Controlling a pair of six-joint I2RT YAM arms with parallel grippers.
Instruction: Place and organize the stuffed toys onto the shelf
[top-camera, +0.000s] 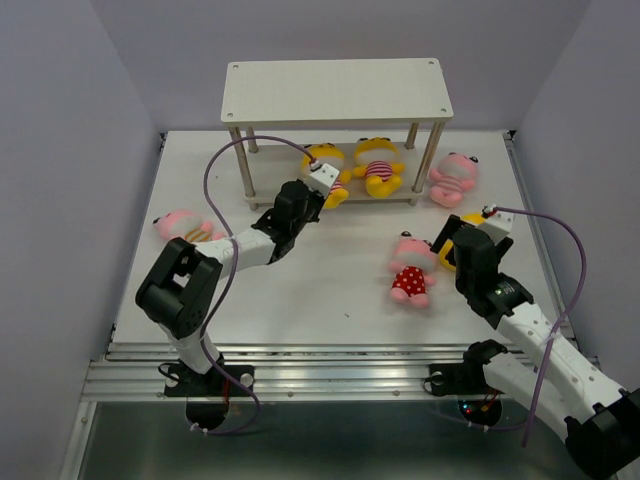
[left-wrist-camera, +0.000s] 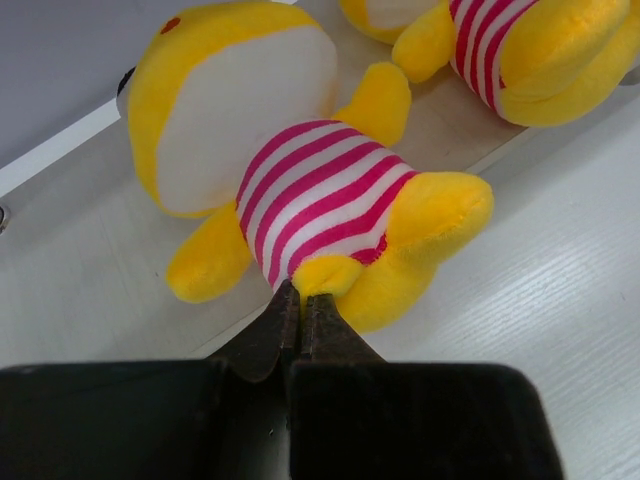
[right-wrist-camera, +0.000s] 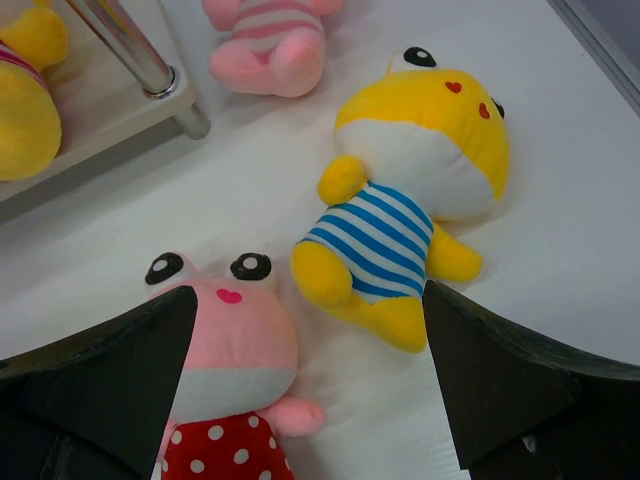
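The shelf stands at the back. Two yellow toys in pink-striped outfits lie on its lower board: one at the left, one beside it. My left gripper is shut on a leg of the left yellow toy at the board's front edge. My right gripper is open and empty, hovering between the pink polka-dot toy and a yellow toy in blue stripes. A pink striped toy lies right of the shelf. Another pink toy lies far left.
The shelf's thin metal legs stand close to the toys at the back. The second yellow toy lies just right of the held one. Grey walls enclose the table on three sides.
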